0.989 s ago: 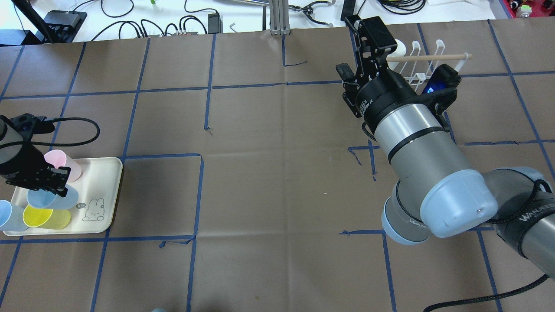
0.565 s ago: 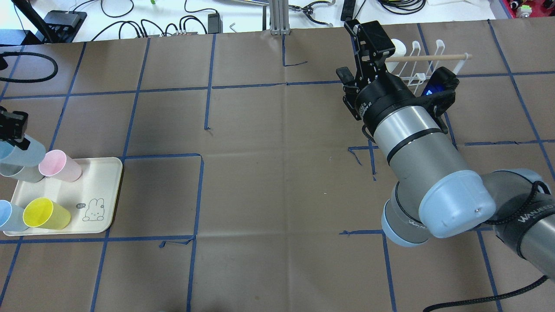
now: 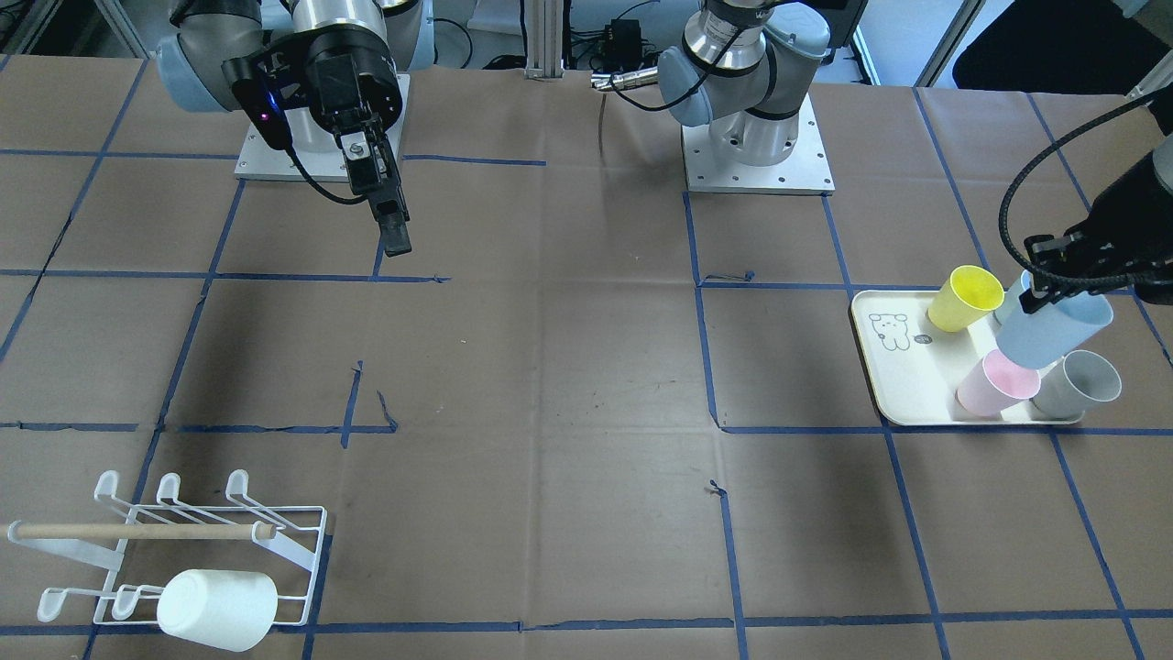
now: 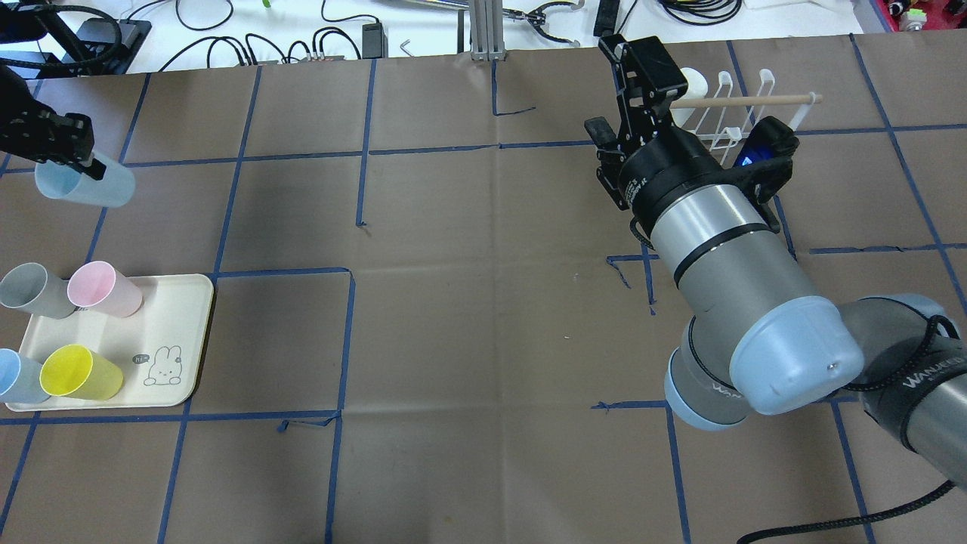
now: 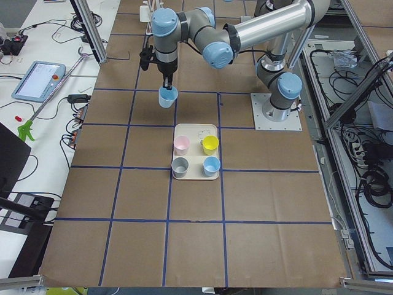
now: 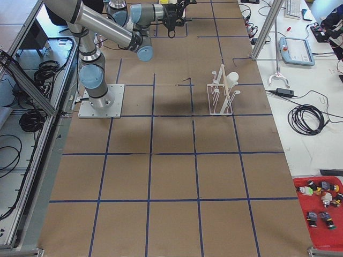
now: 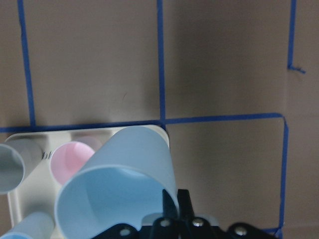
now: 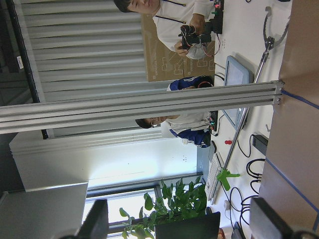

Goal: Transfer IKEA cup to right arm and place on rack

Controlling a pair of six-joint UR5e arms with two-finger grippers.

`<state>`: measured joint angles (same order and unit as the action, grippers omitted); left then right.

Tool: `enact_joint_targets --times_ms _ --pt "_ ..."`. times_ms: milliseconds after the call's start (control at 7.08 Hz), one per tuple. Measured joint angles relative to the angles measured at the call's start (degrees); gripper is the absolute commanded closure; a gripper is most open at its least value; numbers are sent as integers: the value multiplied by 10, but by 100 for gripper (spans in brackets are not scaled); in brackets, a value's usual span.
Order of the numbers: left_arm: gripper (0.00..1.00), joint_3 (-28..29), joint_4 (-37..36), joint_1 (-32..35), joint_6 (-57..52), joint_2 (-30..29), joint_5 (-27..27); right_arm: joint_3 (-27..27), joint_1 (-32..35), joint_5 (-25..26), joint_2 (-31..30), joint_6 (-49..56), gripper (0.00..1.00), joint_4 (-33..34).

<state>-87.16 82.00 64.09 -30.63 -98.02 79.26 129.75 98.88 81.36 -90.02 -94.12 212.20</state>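
The left gripper is pinching the rim of the light blue IKEA cup, its jaws drawn narrow onto the cup's wall, as the left wrist view is showing. The cup is hanging tilted in the air, clear of the brown surface and on the far side of the cream tray in the overhead view. In that tray a yellow cup, a pink cup, a grey cup and a second blue cup are sitting. The right arm is reaching across the opposite end of the surface, well apart from the held cup, and the right gripper is standing wide with nothing between its fingers. Just beyond it the white wire rack is resting on the surface, its wooden dowel lying across the prongs and a white cup sitting tipped on one corner.
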Motion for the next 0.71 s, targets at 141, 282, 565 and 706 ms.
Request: enact_joint_targets --times_ms 141,282,565,706 --pt "100 -7 -43 7 -11 -2 -70 -1 0 -5 0 -1 0 -6" --pt "100 -19 -86 13 -28 -1 -143 -3 0 -18 -1 -2 0 -19" --pt "100 -68 -179 24 -73 19 -288 -4 0 -42 -1 -2 0 -41" --pt "100 -102 -232 30 -97 33 -353 -4 1 -47 -1 0 0 -47"
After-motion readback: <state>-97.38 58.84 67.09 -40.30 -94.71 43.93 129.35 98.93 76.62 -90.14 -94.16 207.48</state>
